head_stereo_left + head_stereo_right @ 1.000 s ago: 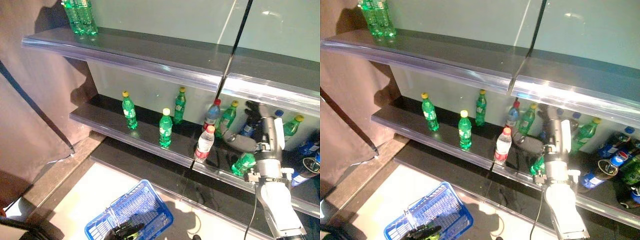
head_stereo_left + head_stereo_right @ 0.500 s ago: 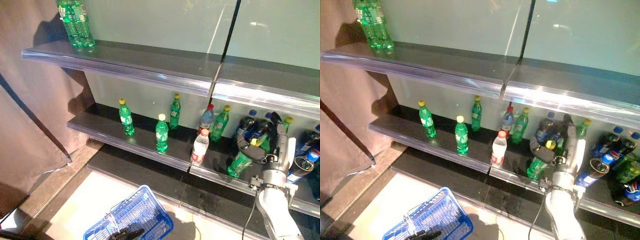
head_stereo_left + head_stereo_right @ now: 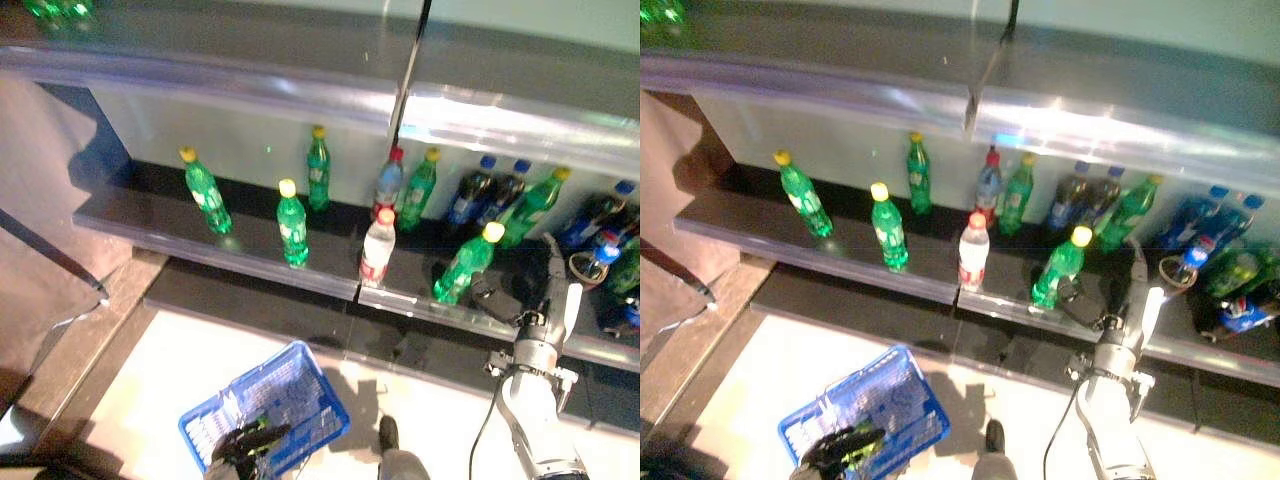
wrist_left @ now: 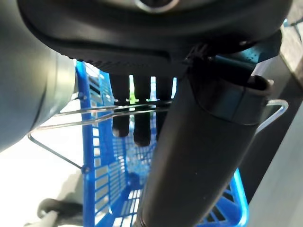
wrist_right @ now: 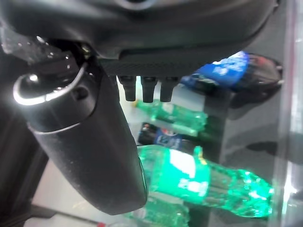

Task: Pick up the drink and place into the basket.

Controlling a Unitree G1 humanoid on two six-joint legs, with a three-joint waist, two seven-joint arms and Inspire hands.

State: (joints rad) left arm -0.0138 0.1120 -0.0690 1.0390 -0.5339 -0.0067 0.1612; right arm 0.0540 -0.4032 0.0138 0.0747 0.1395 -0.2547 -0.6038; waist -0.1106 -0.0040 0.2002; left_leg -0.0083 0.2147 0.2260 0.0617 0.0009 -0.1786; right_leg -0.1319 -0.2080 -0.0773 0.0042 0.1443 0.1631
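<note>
A green drink bottle [image 3: 462,266] with a yellow cap leans tilted near the front of the dark lower shelf [image 3: 150,215]. My right hand [image 3: 540,312] is just right of it, fingers straight and pointing up, thumb [image 3: 494,299] by the bottle's base. In the right wrist view the green bottle [image 5: 189,177] shows past the thumb, and I cannot tell if they touch. Down on the floor stands the blue basket [image 3: 275,400]. My left hand [image 3: 244,446] is at its near rim, fingers curled round the wire handle [image 4: 94,113].
Several other bottles stand on the lower shelf: green ones [image 3: 292,222], a clear one with a red cap [image 3: 377,247] and dark cola bottles [image 3: 466,190]. More bottles [image 3: 600,215] crowd the shelf's right end. An upper shelf [image 3: 250,75] overhangs them.
The camera has tipped downward. My right hand has drawn back from among the bottles toward the shelf's front edge, and the green bottle still leans beside its thumb.
</note>
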